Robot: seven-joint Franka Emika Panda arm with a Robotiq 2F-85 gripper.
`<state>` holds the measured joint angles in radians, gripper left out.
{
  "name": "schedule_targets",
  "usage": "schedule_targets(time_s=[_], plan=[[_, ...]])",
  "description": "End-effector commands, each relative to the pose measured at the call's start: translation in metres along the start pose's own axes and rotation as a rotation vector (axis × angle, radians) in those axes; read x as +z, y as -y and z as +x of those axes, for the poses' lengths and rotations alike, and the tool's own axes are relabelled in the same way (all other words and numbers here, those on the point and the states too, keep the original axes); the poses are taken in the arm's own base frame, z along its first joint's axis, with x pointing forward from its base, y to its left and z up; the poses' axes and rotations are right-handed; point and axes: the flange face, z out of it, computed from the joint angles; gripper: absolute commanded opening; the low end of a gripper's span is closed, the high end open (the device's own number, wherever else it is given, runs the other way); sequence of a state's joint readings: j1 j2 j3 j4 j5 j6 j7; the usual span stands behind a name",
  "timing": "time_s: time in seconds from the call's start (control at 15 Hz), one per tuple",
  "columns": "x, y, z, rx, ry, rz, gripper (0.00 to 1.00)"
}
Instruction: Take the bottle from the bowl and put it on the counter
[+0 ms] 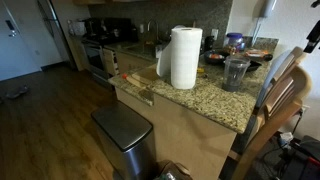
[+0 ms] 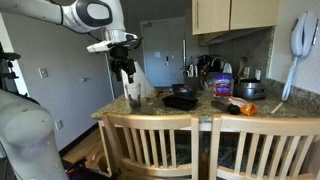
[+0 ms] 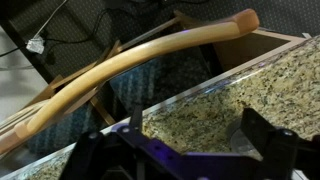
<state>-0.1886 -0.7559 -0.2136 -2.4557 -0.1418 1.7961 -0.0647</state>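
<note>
My gripper hangs open and empty above the near end of the speckled granite counter, just over a clear cup. In the wrist view the two fingers are spread apart with the counter and the rim of the clear cup between them. A black bowl sits mid-counter. A white bottle with a purple label stands further along, well away from the gripper. It does not rest in a bowl. In an exterior view the counter shows but the gripper does not clearly show.
A paper towel roll and the clear cup stand near the counter's end. A metal pot and orange items sit further along. Wooden chairs line the counter edge, with the curved chair back under the wrist. A steel trash can stands below.
</note>
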Motion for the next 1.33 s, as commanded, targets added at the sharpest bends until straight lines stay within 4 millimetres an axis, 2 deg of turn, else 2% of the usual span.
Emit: schedule_targets(time_s=[0.0,1.07,1.13,1.27], plan=[[-0.001,0.000,0.000,0.000,0.001,0.000,1.00],[-0.001,0.000,0.000,0.000,0.001,0.000,1.00],[-0.001,0.006,0.000,-0.128,0.074,0.011,1.00],[0.004,0.011,-0.004,-0.211,0.115,0.024,1.00]])
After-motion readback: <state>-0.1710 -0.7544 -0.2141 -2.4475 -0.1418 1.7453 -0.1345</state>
